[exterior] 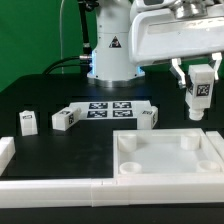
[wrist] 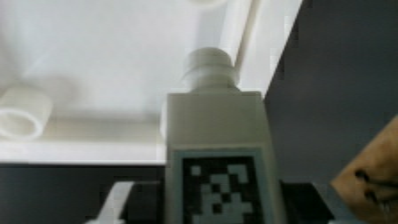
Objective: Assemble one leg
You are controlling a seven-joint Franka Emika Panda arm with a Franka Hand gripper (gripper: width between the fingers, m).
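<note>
My gripper is shut on a leg, a white block with a black-and-white tag, and holds it in the air above the far right corner of the large white square tray piece. In the wrist view the held leg fills the middle, its round peg pointing toward the tray piece below, close to its raised rim. A corner socket of the tray shows beside it. Three other legs lie on the table: one, one and one.
The marker board lies behind the tray piece near the arm's base. A white fence runs along the table's front edge, with a white block at the exterior view's left.
</note>
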